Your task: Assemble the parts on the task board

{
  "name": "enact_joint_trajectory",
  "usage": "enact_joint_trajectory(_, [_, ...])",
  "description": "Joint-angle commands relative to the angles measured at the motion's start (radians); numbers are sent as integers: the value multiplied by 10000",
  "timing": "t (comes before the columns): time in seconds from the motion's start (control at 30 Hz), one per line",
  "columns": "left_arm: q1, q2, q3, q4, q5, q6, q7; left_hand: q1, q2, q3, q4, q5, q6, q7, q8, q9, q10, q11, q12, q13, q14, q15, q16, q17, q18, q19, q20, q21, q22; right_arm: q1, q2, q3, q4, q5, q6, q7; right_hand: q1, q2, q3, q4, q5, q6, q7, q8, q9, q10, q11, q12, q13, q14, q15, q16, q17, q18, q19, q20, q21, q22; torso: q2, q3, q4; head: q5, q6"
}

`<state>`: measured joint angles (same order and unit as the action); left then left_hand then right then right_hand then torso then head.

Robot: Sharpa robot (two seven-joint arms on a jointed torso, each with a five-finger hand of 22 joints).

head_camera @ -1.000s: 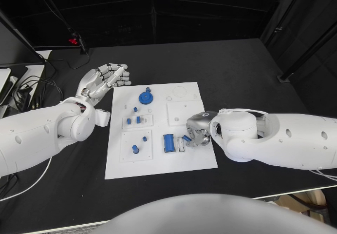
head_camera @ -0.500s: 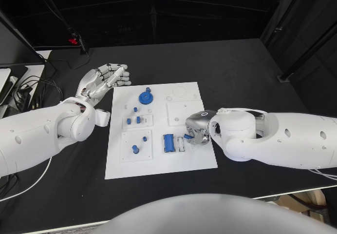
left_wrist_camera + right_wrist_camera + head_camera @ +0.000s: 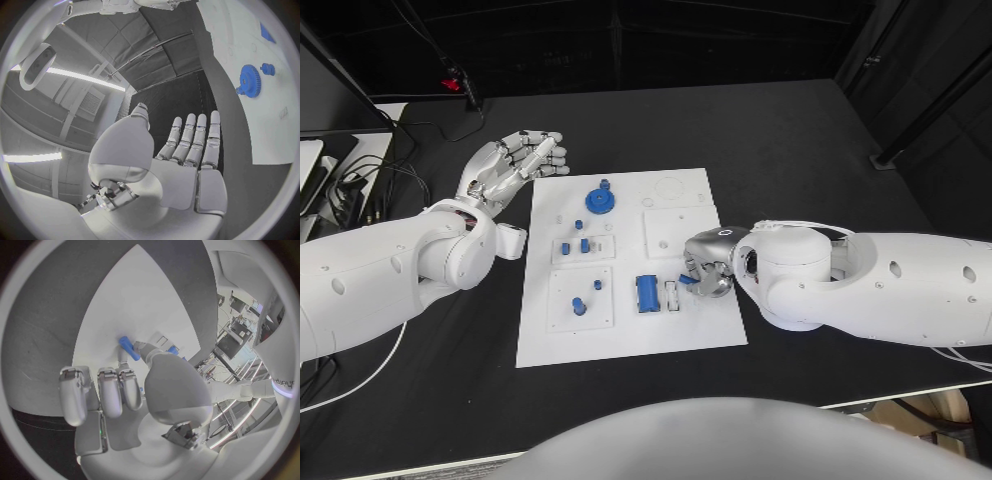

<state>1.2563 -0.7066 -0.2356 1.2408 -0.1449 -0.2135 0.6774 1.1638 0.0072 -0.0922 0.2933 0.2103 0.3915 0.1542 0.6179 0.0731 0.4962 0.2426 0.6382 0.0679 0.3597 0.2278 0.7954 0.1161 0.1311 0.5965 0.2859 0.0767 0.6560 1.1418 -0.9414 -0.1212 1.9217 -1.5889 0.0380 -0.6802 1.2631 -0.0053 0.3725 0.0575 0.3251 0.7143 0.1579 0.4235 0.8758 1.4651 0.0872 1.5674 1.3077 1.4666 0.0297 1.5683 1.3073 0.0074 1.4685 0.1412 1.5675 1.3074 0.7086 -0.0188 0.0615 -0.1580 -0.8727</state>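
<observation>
The white task board (image 3: 625, 330) lies in the middle of the black table. My right hand (image 3: 710, 270) hovers over the board's right edge and pinches a small blue peg (image 3: 688, 279) (image 3: 129, 348) at its fingertips, just right of a narrow slot (image 3: 671, 296). Beside that slot stands a blue block (image 3: 646, 293). A blue gear (image 3: 600, 200) (image 3: 250, 80) sits near the board's far end, and small blue pegs (image 3: 583, 245) stand in the left fixtures. My left hand (image 3: 514, 160) (image 3: 187, 150) is off the board's far left corner, fingers straight and holding nothing.
Cables and a red-tipped stand (image 3: 450, 85) lie at the far left of the table. Pale equipment (image 3: 322, 170) sits at the left edge. Bare black table surrounds the board on the far and right sides.
My right hand has shifted slightly to the right with the small blue peg in its fingertips. The left hand has not moved.
</observation>
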Motion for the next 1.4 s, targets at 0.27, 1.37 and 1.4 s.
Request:
enact_joint_trajectory(0.27, [12,-19,7,14,27,107,79,-18,101,-54,-6,52,-81,1327,49,-18,-69,12,42,-14,-36,-8,52,-15,-35,-75,16,5,-15,-65,-220,-64,38,1002,-1367,-509,-142,-245,37,-35,30,430,92,-129,-7909,1057,118,34,2631,1041,40,25,2635,-74,1023,-11,33,2634,2,4,-1,4,1])
enact_joint_trajectory(1.37, [11,-21,7,3,27,111,52,-16,112,-64,-7,52,-92,1328,62,-20,-70,11,55,-14,-36,-8,65,-27,-35,-76,16,8,-19,-65,-604,-63,247,1490,-2569,138,-285,-344,-74,2,-85,870,134,-325,-7971,1057,158,34,2631,1041,108,25,2635,-74,1023,56,33,2634,-8,-9,7,7,1])
enact_joint_trajectory(1.4, [10,-18,7,2,27,113,52,-16,112,-64,-7,52,-92,1328,62,-20,-70,11,55,-14,-36,-8,65,-27,-35,-76,16,8,-19,-65,-608,-63,246,1503,-2578,140,-288,-345,-76,5,-87,874,135,-328,-7972,1057,158,34,2631,1041,109,25,2635,-74,1023,56,33,2634,-6,-7,9,8,1])
